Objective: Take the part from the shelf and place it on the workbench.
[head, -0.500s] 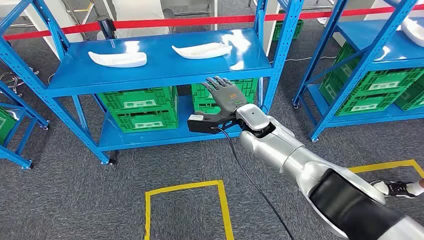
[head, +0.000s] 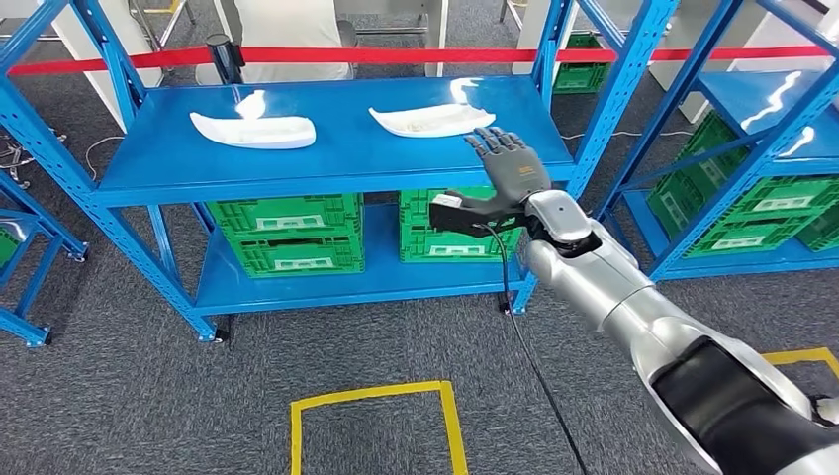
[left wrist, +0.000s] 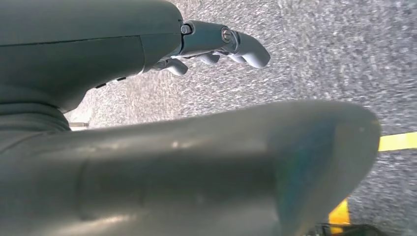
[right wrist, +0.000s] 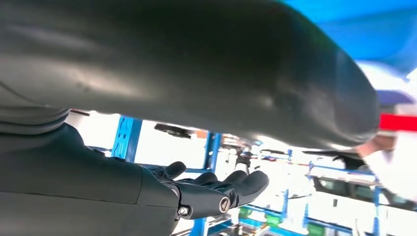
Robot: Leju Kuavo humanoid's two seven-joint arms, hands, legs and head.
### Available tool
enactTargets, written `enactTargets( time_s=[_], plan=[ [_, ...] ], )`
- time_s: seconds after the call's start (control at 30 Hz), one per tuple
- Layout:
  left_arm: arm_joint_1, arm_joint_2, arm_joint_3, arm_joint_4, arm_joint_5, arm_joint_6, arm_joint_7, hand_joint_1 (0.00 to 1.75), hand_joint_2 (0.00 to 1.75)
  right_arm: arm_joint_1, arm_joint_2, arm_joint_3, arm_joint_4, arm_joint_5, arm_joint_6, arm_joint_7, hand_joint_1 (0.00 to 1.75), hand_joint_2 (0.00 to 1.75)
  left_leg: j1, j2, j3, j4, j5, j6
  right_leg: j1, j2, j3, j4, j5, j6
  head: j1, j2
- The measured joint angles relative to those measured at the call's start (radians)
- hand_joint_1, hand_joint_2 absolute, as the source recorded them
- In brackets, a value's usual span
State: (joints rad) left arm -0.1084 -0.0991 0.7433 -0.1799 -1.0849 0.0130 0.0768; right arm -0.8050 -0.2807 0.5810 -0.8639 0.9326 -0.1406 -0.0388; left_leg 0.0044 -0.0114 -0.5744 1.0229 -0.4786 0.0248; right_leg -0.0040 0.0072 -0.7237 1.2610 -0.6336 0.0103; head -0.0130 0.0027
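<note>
Two white curved parts lie on the blue shelf's top board (head: 326, 158): one part (head: 254, 130) at the left, the other part (head: 430, 120) towards the right. My right hand (head: 508, 170) is raised with its fingers spread and nothing in it, at the shelf's front edge just right of and below the right part. In the right wrist view the right hand (right wrist: 216, 189) shows outstretched dark fingers holding nothing. My left hand (left wrist: 216, 46) hangs over grey carpet with its fingers slightly curled and nothing in them.
Green crates (head: 287, 233) fill the lower shelf board. Blue uprights (head: 594, 129) stand right of my hand, and a second blue rack (head: 762, 129) with green crates stands further right. A red barrier tape (head: 396, 54) runs behind. A yellow floor square (head: 371, 435) marks the carpet.
The whole view has shifted, so the camera moved. My right hand has moved sideways along the shelf board's front edge, closer to the right part.
</note>
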Motion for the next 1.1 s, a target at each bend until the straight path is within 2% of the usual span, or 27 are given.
enactTargets(
  time_s=[0.03,0.1,0.13,0.17,0.27,0.3,0.37,0.43,0.47,0.5,0.53,0.57,0.6,0.63,0.67,0.7,0.73,0.77,0.83,0.87,0.93,0.97,1.0,1.03,1.07,1.1],
  plan=[
    [0.0,-0.001,0.001,0.0,-0.001,0.0,0.0,0.0,0.0,0.0,-0.007,-0.012,0.004,0.0,-0.001,-0.002,0.0,0.0,-0.002,-0.001,0.019,-0.001,-0.014,0.0,0.003,0.0,0.004,-0.056,0.041,-0.008,0.0,0.0],
    [0.0,-0.006,0.002,0.002,-0.004,0.0,0.0,0.0,0.0,0.001,-0.018,-0.031,0.013,-0.001,-0.004,-0.005,0.0,0.0,-0.006,-0.003,0.053,0.0,-0.042,-0.004,0.013,-0.001,0.02,-0.179,0.164,-0.026,0.0,0.0],
    [-0.001,-0.008,0.003,0.002,-0.004,0.0,0.0,0.0,0.0,0.002,-0.023,-0.039,0.017,-0.001,-0.007,-0.005,0.0,0.0,-0.007,-0.004,0.064,-0.002,-0.057,-0.007,0.018,0.002,0.029,-0.216,0.207,-0.033,0.0,0.0],
    [-0.002,-0.01,0.003,0.003,-0.004,0.0,0.001,0.0,0.0,0.002,-0.027,-0.047,0.021,-0.001,-0.009,-0.005,0.0,0.0,-0.008,-0.005,0.077,0.003,-0.067,-0.012,0.021,0.005,0.036,-0.235,0.227,-0.037,0.0,0.0],
    [-0.005,-0.01,0.004,0.001,-0.005,0.0,0.0,0.0,0.0,-0.007,-0.034,-0.066,0.024,0.0,-0.011,-0.003,0.0,0.0,-0.009,-0.003,0.093,0.037,-0.072,-0.031,0.018,0.01,0.079,-0.247,0.214,-0.051,0.0,0.0],
    [-0.007,-0.01,0.004,0.0,-0.005,0.0,0.0,0.0,0.0,-0.011,-0.035,-0.071,0.025,0.0,-0.011,-0.003,0.0,0.0,-0.009,-0.001,0.076,0.071,-0.07,-0.037,0.016,0.01,0.096,-0.248,0.208,-0.057,-0.001,0.0],
    [-0.01,-0.012,0.004,0.0,-0.005,0.0,-0.002,0.0,0.0,-0.014,-0.036,-0.077,0.027,0.0,-0.011,-0.003,0.0,0.0,-0.007,0.003,0.005,0.18,-0.082,-0.046,0.014,0.009,0.125,-0.249,0.19,-0.064,-0.004,0.0],
    [-0.008,-0.011,0.004,0.0,-0.005,0.0,-0.002,0.0,0.0,-0.012,-0.036,-0.078,0.032,0.001,-0.009,-0.007,0.0,0.0,-0.005,0.005,-0.084,0.267,-0.136,-0.051,0.013,0.011,0.152,-0.249,0.163,-0.066,-0.004,0.0],
    [-0.006,-0.011,0.004,0.0,-0.005,0.0,-0.002,0.0,0.0,-0.011,-0.035,-0.078,0.036,0.002,-0.008,-0.01,0.0,0.0,-0.005,0.005,-0.117,0.275,-0.164,-0.051,0.011,0.012,0.17,-0.249,0.147,-0.066,-0.004,0.0],
    [-0.004,-0.01,0.004,0.0,-0.005,0.0,-0.002,0.0,0.0,-0.011,-0.035,-0.078,0.04,0.003,-0.007,-0.014,0.0,0.0,-0.005,0.005,-0.137,0.257,-0.174,-0.051,0.009,0.013,0.191,-0.249,0.13,-0.064,-0.004,0.0],
    [-0.002,-0.009,0.004,0.0,-0.006,0.0,-0.002,0.0,0.0,-0.011,-0.034,-0.078,0.045,0.005,-0.006,-0.018,0.0,0.0,-0.005,0.005,-0.147,0.216,-0.152,-0.05,0.007,0.013,0.212,-0.249,0.113,-0.062,-0.004,0.0],
    [0.0,-0.009,0.004,0.0,-0.007,0.0,-0.002,0.0,0.0,-0.01,-0.032,-0.078,0.05,0.006,-0.005,-0.022,0.0,0.0,-0.005,0.006,-0.15,0.158,-0.087,-0.049,0.005,0.013,0.23,-0.25,0.094,-0.059,-0.004,0.0],
    [0.003,-0.008,0.005,0.001,-0.007,0.0,-0.002,0.0,0.0,-0.01,-0.029,-0.078,0.058,0.008,-0.003,-0.026,0.0,0.0,-0.005,0.007,-0.153,0.097,-0.007,-0.048,0.005,0.014,0.249,-0.247,0.076,-0.054,-0.005,0.0],
    [0.004,-0.007,0.005,0.002,-0.008,0.0,-0.002,0.0,0.0,-0.011,-0.026,-0.077,0.064,0.009,0.0,-0.03,0.0,0.44,-0.006,0.008,-0.151,0.052,0.062,-0.044,0.007,0.015,0.262,-0.247,0.057,-0.049,-0.006,0.0],
    [0.005,-0.007,0.007,0.003,-0.008,0.0,-0.002,0.0,0.0,-0.012,-0.022,-0.077,0.07,0.01,0.002,-0.034,0.0,0.87,-0.006,0.008,-0.149,0.025,0.109,-0.04,0.008,0.017,0.275,-0.246,0.045,-0.042,-0.006,0.0],
    [0.003,-0.007,0.008,0.003,-0.008,0.0,-0.002,0.0,0.0,-0.016,-0.02,-0.077,0.075,0.01,0.003,-0.038,0.0,1.31,-0.006,0.009,-0.145,0.016,0.119,-0.034,0.009,0.019,0.284,-0.239,0.041,-0.037,-0.007,0.0],
    [0.0,-0.008,0.009,0.003,-0.008,0.0,-0.002,0.0,0.0,-0.021,-0.018,-0.077,0.076,0.01,0.004,-0.041,0.0,1.75,-0.005,0.009,-0.135,0.018,0.111,-0.026,0.01,0.02,0.282,-0.227,0.046,-0.032,-0.006,0.0],
    [-0.004,-0.009,0.01,0.002,-0.008,0.0,-0.002,0.0,0.0,-0.026,-0.016,-0.077,0.078,0.011,0.004,-0.045,0.0,1.75,-0.003,0.008,-0.126,0.015,0.103,-0.019,0.008,0.017,0.274,-0.201,0.057,-0.027,-0.005,0.0],
    [-0.009,-0.01,0.012,0.002,-0.008,0.0,-0.002,0.0,0.0,-0.037,-0.01,-0.076,0.085,0.016,0.008,-0.051,0.0,1.75,0.0,0.006,-0.102,0.011,0.086,-0.008,0.006,0.01,0.217,-0.106,0.065,-0.018,-0.001,0.0],
    [-0.01,-0.01,0.012,0.001,-0.008,0.0,-0.002,0.0,0.0,-0.04,-0.005,-0.075,0.09,0.019,0.01,-0.055,0.0,1.75,0.001,0.004,-0.09,0.009,0.074,-0.005,0.004,0.005,0.176,-0.051,0.049,-0.012,0.0,0.0],
    [-0.009,-0.01,0.013,0.002,-0.009,0.001,-0.001,0.0,0.0,-0.041,0.008,-0.071,0.099,0.024,0.015,-0.065,0.0,1.75,0.001,0.002,-0.064,0.009,0.05,-0.004,-0.001,0.001,0.092,0.032,-0.012,-0.004,0.002,0.0],
    [-0.008,-0.011,0.013,0.002,-0.009,0.002,-0.001,0.0,0.0,-0.039,0.016,-0.069,0.102,0.025,0.018,-0.071,0.0,1.75,0.001,0.001,-0.049,0.009,0.037,-0.005,-0.003,0.0,0.062,0.043,-0.037,-0.002,0.002,0.0],
    [-0.007,-0.011,0.013,0.002,-0.009,0.003,0.0,0.0,0.0,-0.037,0.024,-0.065,0.105,0.026,0.02,-0.075,0.0,1.75,0.001,0.0,-0.032,0.009,0.024,-0.007,-0.004,-0.001,0.044,0.027,-0.041,-0.002,0.002,0.0],
    [-0.007,-0.011,0.013,0.002,-0.009,0.005,0.001,0.0,0.0,-0.035,0.032,-0.06,0.106,0.025,0.022,-0.078,0.0,1.75,0.001,0.0,-0.013,0.009,0.011,-0.009,-0.005,-0.002,0.038,-0.013,-0.017,-0.003,0.002,0.0],
    [-0.007,-0.012,0.014,0.002,-0.009,0.007,0.002,0.0,0.0,-0.033,0.039,-0.053,0.106,0.023,0.023,-0.08,0.0,1.75,0.001,0.0,0.004,0.009,-0.001,-0.012,-0.005,-0.004,0.041,-0.071,0.04,-0.006,0.002,0.0],
    [-0.007,-0.012,0.014,0.003,-0.009,0.008,0.003,0.0,0.0,-0.03,0.044,-0.046,0.106,0.021,0.025,-0.081,0.0,1.75,0.001,-0.001,0.02,0.011,-0.013,-0.017,-0.003,-0.005,0.043,-0.134,0.109,-0.009,0.002,0.0]
  ],
)
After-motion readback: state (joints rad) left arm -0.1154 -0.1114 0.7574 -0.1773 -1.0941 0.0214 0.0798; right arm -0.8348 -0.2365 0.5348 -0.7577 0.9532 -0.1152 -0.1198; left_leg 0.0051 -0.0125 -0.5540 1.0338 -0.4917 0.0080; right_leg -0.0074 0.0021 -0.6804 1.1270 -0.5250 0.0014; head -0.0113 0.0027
